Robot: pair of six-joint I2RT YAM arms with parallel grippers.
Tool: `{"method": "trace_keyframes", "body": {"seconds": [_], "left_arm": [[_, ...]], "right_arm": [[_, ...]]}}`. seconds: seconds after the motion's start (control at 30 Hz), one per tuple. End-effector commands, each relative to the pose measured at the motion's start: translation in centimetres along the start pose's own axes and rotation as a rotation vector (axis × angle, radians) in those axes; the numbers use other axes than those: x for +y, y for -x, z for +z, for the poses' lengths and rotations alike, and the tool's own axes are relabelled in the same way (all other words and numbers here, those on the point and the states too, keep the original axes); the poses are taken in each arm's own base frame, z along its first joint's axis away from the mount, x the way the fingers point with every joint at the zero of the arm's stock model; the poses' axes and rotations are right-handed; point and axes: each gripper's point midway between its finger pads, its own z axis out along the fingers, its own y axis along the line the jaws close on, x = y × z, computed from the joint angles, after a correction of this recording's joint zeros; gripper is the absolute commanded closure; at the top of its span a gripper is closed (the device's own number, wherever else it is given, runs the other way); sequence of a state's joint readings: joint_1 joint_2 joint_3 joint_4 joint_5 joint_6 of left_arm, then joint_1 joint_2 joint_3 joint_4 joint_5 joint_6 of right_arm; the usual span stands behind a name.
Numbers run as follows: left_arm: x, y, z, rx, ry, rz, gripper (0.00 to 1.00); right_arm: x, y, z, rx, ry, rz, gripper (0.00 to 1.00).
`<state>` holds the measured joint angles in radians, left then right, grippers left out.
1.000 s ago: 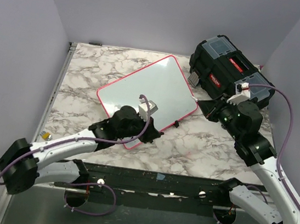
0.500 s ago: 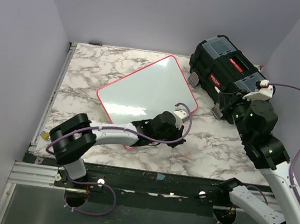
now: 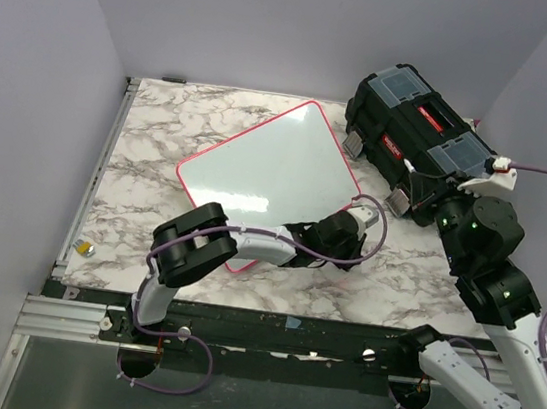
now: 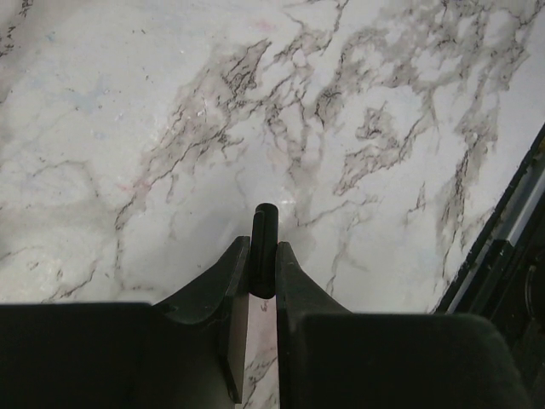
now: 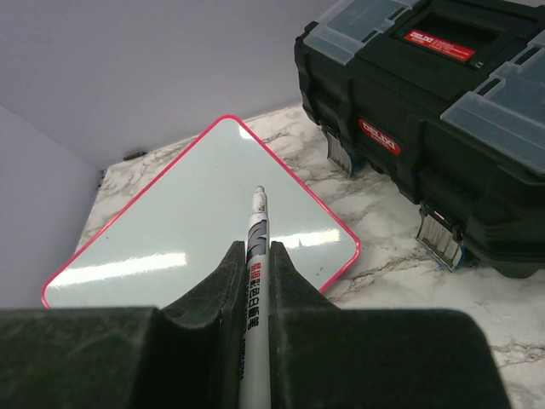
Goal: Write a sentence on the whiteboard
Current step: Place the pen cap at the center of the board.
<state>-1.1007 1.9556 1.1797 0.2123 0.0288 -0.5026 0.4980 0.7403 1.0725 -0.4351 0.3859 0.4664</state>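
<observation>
Board: the flat white whiteboard with a red-pink rim (image 3: 268, 169) lies left of centre; I see no lettering on it.
Left arm: the left gripper (image 4: 262, 256) pinches a small black cap (image 4: 265, 234), just beside the board's near right edge.
Right arm: the right gripper (image 5: 255, 256) pinches a white marker pen (image 5: 257, 223), tip bare.
Bearing: the pen's long axis passes nearly level high over the board, well apart from it.

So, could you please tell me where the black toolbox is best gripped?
Probably by the black handle across the middle of the toolbox lid, from straight above, jaws spanning the bar: the box stands upright, lid up, and its body looks too wide.
</observation>
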Motion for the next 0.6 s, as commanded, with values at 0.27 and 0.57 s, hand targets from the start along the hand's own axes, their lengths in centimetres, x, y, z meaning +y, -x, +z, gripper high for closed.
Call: {"method": "trace_keyframes", "body": {"seconds": [0.27, 0.57], "left_arm": [[0.3, 1.1, 3.1, -0.014, 0.049, 0.006, 0.80], [0.4, 2.3, 1.2, -0.051, 0.062, 0.057, 0.29]], "right_arm": [[0.1, -1.0, -0.3, 0.029, 0.022, -0.005, 0.99], [0.4, -0.5, -0.9, 0.036, 0.034, 0.009, 0.99]]}}
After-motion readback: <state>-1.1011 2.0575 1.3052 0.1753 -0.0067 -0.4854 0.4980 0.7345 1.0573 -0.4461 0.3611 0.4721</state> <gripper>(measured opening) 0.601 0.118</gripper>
